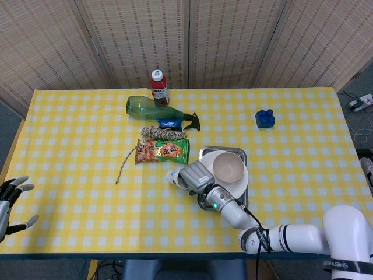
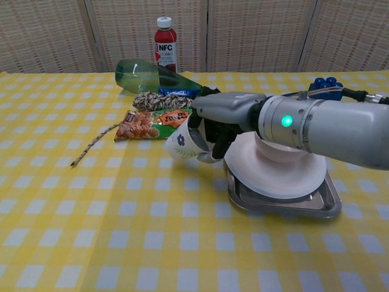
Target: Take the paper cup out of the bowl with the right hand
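My right hand (image 2: pixel 216 125) grips a white paper cup (image 2: pixel 183 144) with a blue flower print, tilted with its base toward the left, low over the tablecloth just left of the tray. In the head view the right hand (image 1: pixel 194 175) covers most of the paper cup (image 1: pixel 174 177). The pale bowl (image 1: pixel 228 167) stands empty on a white plate (image 2: pixel 273 173) on a metal tray (image 2: pixel 279 204), to the right of the cup. At the table's near left edge, my left hand (image 1: pixel 10 198) hangs with its fingers apart and holds nothing.
A snack bag (image 1: pixel 163 151), a rope bundle (image 1: pixel 164 133) with a loose tail (image 1: pixel 122 166), a lying green bottle (image 1: pixel 152 107), a blue packet (image 1: pixel 169 123) and a white-capped bottle (image 1: pixel 158 86) sit behind the cup. A blue block (image 1: pixel 265 118) is at the far right.
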